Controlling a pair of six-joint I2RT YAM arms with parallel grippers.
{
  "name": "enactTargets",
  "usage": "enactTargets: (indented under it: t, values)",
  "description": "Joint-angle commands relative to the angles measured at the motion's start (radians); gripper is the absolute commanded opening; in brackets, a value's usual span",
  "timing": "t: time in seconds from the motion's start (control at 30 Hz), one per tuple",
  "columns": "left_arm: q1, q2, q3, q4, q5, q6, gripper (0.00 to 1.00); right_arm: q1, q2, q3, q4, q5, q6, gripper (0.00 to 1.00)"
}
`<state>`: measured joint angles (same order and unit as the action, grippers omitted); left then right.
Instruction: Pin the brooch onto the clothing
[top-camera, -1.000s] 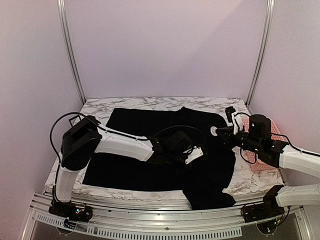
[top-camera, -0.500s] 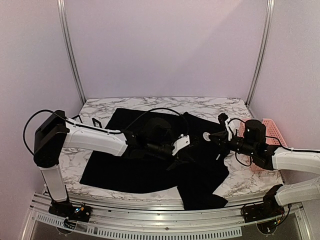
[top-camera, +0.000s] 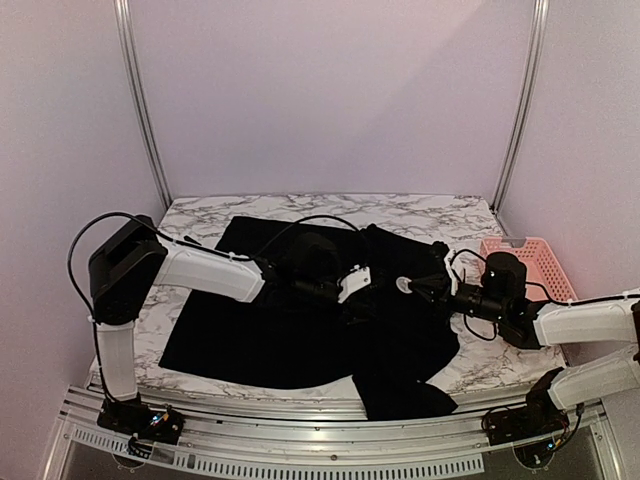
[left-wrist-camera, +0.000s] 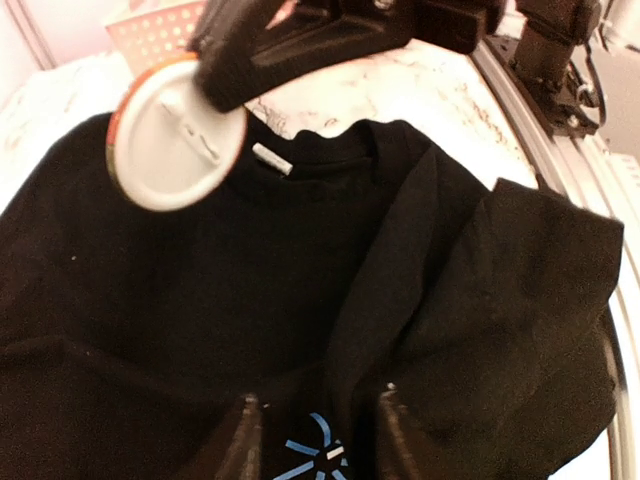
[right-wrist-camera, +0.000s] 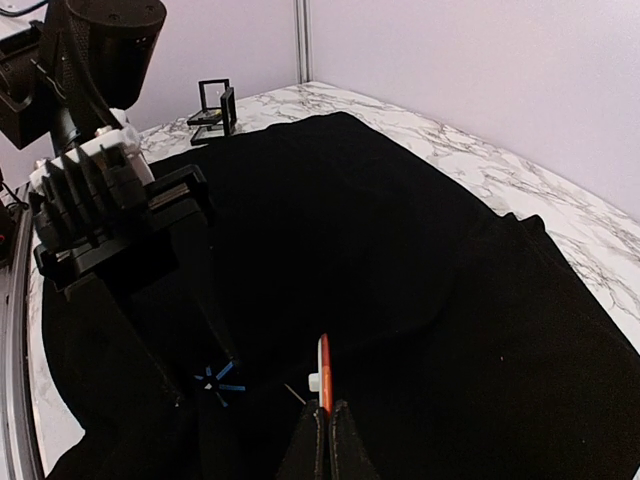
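The black T-shirt (top-camera: 300, 320) lies spread on the marble table, with folds at its right side. My left gripper (left-wrist-camera: 320, 440) is open, its fingertips (left-wrist-camera: 250, 435) held above the table either side of the light-blue starburst mark (left-wrist-camera: 312, 452). My right gripper (right-wrist-camera: 326, 415) is shut on the brooch (right-wrist-camera: 324, 372), a white disc with an orange rim, seen edge-on with its pin pointing left. The brooch (left-wrist-camera: 172, 140) hangs just above the shirt's chest, a short way from the starburst (right-wrist-camera: 218, 380). In the top view it (top-camera: 402, 285) sits just right of my left gripper (top-camera: 362, 298).
A pink perforated basket (top-camera: 527, 265) stands at the table's right edge behind my right arm. A small black frame stand (right-wrist-camera: 213, 105) sits on the marble at the far left. The shirt collar with its white tag (left-wrist-camera: 272, 158) lies beyond the brooch.
My left gripper has risen and moved a little left over the shirt, which has shifted with it. My right gripper has carried the brooch left and lower, close to the left gripper.
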<state>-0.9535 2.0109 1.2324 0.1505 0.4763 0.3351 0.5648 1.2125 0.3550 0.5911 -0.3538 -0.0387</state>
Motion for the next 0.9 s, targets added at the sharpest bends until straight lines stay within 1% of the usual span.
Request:
enactTargets:
  t: [0.0, 0.07, 0.17, 0.27, 0.37, 0.47, 0.63, 0.77, 0.87]
  values:
    - [-0.023, 0.022, 0.109, -0.236, -0.026, 0.184, 0.50, 0.008, 0.017, -0.018, 0.043, -0.016, 0.025, 0.00]
    - [-0.042, 0.016, 0.153, -0.293, -0.037, 0.211, 0.58, 0.007, 0.010, -0.030, 0.037, -0.010, 0.026, 0.00]
    - [-0.060, 0.016, 0.175, -0.317, -0.024, 0.172, 0.59, 0.006, -0.011, -0.053, 0.040, 0.009, 0.026, 0.00]
    - [-0.062, 0.047, 0.172, -0.295, -0.045, 0.108, 0.56, 0.007, -0.022, -0.086, 0.088, 0.034, 0.029, 0.00]
    - [-0.063, 0.093, 0.196, -0.265, -0.100, 0.072, 0.47, 0.006, -0.006, -0.112, 0.146, 0.053, 0.027, 0.00]
    - [-0.062, 0.127, 0.249, -0.319, -0.135, 0.081, 0.44, 0.007, 0.024, -0.100, 0.145, 0.039, 0.026, 0.00]
    - [-0.062, 0.109, 0.213, -0.339, -0.160, 0.126, 0.33, 0.007, 0.045, -0.108, 0.164, 0.017, 0.033, 0.00]
    - [-0.062, 0.065, 0.176, -0.337, -0.110, 0.115, 0.17, 0.008, 0.049, -0.119, 0.182, 0.000, 0.041, 0.00]
    - [-0.064, 0.038, 0.173, -0.327, -0.045, 0.085, 0.03, 0.012, 0.068, -0.137, 0.233, -0.002, 0.073, 0.00]
